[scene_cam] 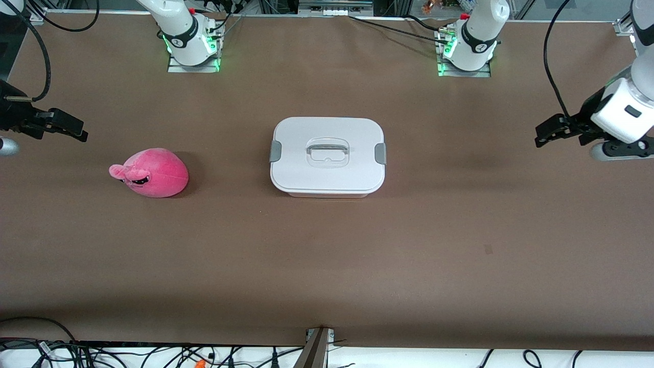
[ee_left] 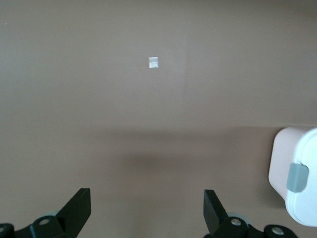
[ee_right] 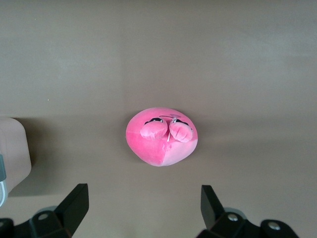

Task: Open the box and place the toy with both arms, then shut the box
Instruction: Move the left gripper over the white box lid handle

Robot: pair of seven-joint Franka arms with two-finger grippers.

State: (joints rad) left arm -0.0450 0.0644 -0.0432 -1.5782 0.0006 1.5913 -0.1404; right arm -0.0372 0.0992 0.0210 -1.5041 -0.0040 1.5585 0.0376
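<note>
The box (scene_cam: 327, 156) stands in the middle of the table with its white lid on, grey clips at both ends and a clear handle on top. Its end shows in the left wrist view (ee_left: 297, 173) and its corner in the right wrist view (ee_right: 12, 153). The pink plush toy (scene_cam: 149, 173) lies toward the right arm's end, apart from the box; it also shows in the right wrist view (ee_right: 161, 136). My right gripper (scene_cam: 64, 128) hangs open and empty over the table's end, also seen from its own wrist (ee_right: 143, 206). My left gripper (scene_cam: 554, 131) hangs open and empty over the other end (ee_left: 147, 208).
The brown table cover (scene_cam: 327, 255) carries a small pale mark (ee_left: 153, 62) toward the left arm's end. The arm bases (scene_cam: 191, 46) stand along the edge farthest from the front camera. Cables lie along the nearest edge.
</note>
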